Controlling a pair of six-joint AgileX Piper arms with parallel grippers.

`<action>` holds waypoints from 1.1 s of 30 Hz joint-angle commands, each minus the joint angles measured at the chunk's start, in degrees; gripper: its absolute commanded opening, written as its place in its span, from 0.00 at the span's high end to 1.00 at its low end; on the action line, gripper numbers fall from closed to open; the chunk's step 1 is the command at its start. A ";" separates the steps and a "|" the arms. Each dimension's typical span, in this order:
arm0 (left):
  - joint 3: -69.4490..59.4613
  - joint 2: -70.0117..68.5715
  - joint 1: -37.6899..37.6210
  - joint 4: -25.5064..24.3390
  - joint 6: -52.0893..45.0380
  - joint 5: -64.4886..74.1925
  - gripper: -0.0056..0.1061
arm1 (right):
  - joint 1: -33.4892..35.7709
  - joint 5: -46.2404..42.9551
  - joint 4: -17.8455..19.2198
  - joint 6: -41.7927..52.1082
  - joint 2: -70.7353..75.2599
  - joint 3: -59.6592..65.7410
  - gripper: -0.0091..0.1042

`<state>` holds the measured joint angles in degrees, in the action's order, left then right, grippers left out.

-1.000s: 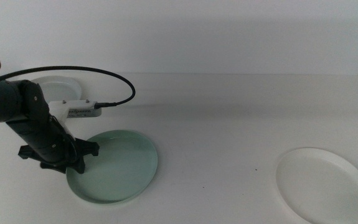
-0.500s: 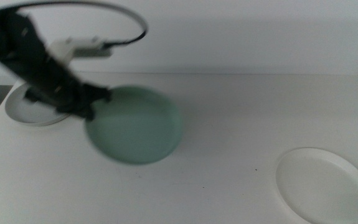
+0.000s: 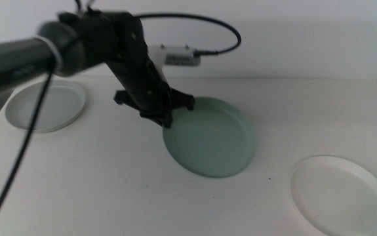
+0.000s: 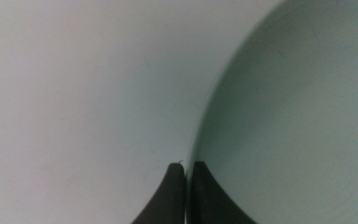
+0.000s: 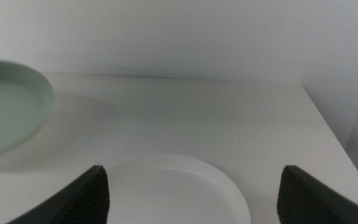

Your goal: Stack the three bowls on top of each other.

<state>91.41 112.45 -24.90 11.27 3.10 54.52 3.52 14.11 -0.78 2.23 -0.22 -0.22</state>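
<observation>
Left gripper (image 3: 167, 118) is pinching the mint green bowl's (image 3: 211, 139) rim, jaws closed; the grey bowl (image 3: 46, 105) and white bowl (image 3: 340, 193) are sitting bare, while the right gripper (image 5: 191, 186) is gaping wide short of the white one.

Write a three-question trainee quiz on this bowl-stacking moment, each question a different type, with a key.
1. True or false: the left pincer grips the green bowl by its rim.
2. Which bowl lies nearest the right pincer? A) grey bowl B) white bowl C) green bowl
3. Fill in: the right pincer's jaws stand ____.

Key: 1 true; 2 B; 3 open.
</observation>
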 commanded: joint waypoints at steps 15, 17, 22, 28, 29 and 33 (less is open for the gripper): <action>0.84 9.40 -0.22 2.31 -0.30 -4.51 0.79 | -0.15 -0.59 0.38 0.26 0.22 0.22 0.10; 0.84 9.40 -0.22 2.31 -1.80 -4.29 0.65 | -0.15 -0.59 0.38 0.26 0.22 0.22 0.10; 1.35 6.27 1.55 2.59 -6.07 -1.77 0.13 | -0.15 -0.59 0.38 0.26 0.22 0.22 0.10; 1.35 -4.49 8.35 -0.71 -4.89 2.74 0.11 | -0.15 -0.59 0.38 0.26 0.22 0.22 0.10; 1.35 -5.94 9.93 -2.37 -3.10 4.49 0.11 | -0.15 -0.59 0.38 0.26 0.22 0.22 0.10; 1.43 -8.46 18.09 -5.52 -1.93 7.05 0.11 | -0.15 -0.59 0.38 0.26 0.22 0.22 0.10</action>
<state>92.72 104.61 -9.65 7.64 0.56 60.52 3.52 14.11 -0.78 2.23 -0.22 -0.22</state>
